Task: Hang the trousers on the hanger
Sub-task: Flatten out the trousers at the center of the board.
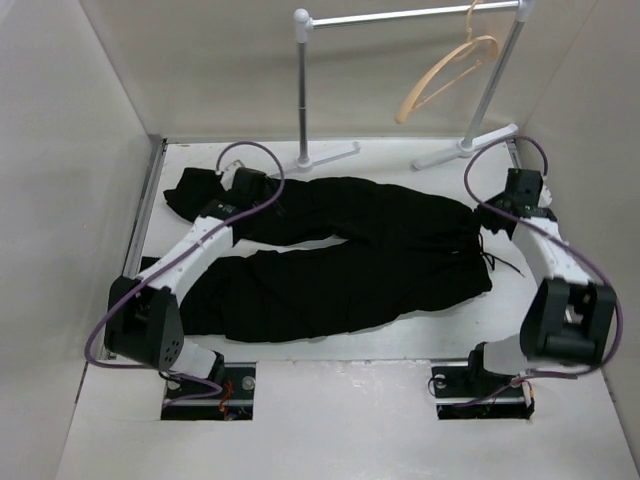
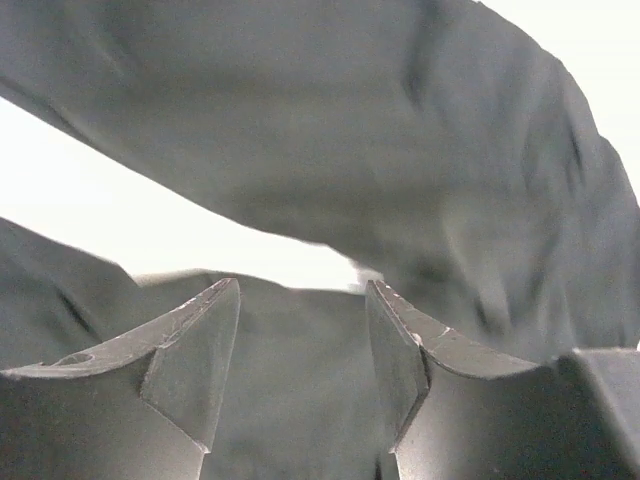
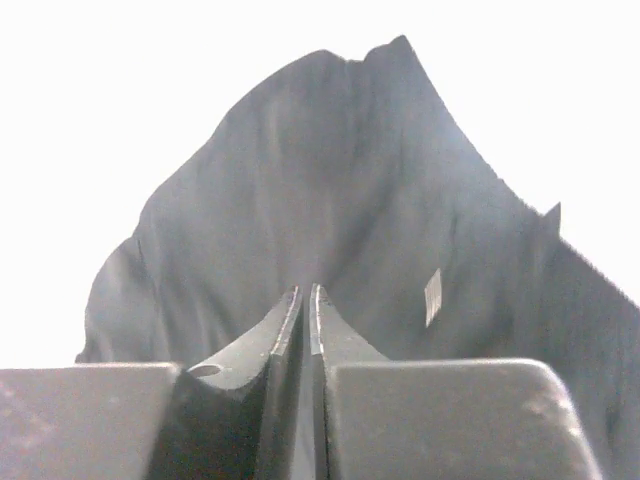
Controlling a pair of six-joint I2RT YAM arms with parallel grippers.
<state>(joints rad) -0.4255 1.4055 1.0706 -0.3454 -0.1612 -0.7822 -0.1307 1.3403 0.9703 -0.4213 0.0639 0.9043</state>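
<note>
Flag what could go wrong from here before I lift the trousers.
1. The right gripper seems closed on just a thin fold of the trousers; it may slip on lifting.
2. The left gripper is open, holding nothing, so that end could drag.
3. The hanger hangs tilted on the rail; a nudge could swing it.

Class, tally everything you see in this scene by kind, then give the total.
trousers: 1
hanger: 1
rail stand: 1
robot arms: 2
total: 5
</note>
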